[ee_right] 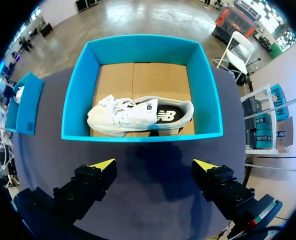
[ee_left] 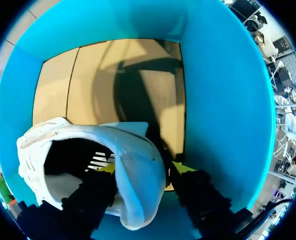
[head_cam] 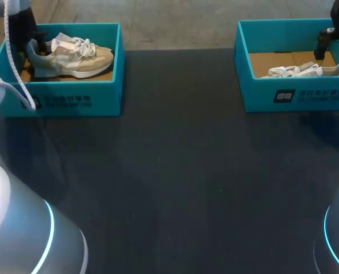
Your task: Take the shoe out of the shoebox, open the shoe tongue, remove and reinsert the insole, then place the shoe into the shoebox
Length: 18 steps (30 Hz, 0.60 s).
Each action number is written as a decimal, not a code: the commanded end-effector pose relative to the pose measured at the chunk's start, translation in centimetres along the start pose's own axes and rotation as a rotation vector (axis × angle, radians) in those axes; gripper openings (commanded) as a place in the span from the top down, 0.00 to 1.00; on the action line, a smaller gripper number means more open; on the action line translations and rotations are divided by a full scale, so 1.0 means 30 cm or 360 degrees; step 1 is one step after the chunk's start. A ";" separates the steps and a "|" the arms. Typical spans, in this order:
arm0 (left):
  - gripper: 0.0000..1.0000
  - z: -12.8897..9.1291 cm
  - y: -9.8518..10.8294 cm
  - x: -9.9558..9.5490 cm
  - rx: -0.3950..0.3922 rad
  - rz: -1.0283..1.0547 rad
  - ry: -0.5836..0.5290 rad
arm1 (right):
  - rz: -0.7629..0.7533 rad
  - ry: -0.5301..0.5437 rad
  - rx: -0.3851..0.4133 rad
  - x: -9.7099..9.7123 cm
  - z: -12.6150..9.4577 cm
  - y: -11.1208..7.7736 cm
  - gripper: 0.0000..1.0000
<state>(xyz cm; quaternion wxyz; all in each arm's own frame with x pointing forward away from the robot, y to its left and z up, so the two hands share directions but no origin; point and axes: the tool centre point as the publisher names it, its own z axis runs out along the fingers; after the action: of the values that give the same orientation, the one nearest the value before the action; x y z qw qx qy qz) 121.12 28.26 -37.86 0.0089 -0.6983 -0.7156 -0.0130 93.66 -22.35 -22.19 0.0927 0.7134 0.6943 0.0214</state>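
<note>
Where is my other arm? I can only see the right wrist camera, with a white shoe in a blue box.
Observer: Your left gripper is down inside the left shoebox, at the table's far left corner.
Child: What is it doing there?
Observer: It is shut on the heel of a beige shoe, one finger inside the shoe and one outside.
Child: Is that shoe lying down too?
Observer: No, it stands upright on its sole, toe toward the right shoebox.
</note>
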 end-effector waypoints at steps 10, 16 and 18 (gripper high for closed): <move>1.00 -0.034 0.031 0.023 0.0236 0.0040 -0.0016 | 0.0002 0.0000 -0.0002 0.001 0.000 -0.003 0.00; 1.00 -0.113 0.029 0.038 0.0261 0.0053 -0.0003 | 0.0002 0.0000 -0.0002 0.001 0.000 -0.003 0.00; 1.00 -0.149 0.024 0.044 0.0267 0.0075 -0.0008 | 0.0002 0.0000 -0.0002 0.001 0.000 -0.003 0.00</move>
<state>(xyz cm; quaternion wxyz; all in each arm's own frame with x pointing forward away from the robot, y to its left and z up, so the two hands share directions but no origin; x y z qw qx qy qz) 121.58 29.10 -35.45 0.0025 -0.7117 -0.7022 -0.0198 93.66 -22.35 -22.20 0.0927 0.7133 0.6944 0.0214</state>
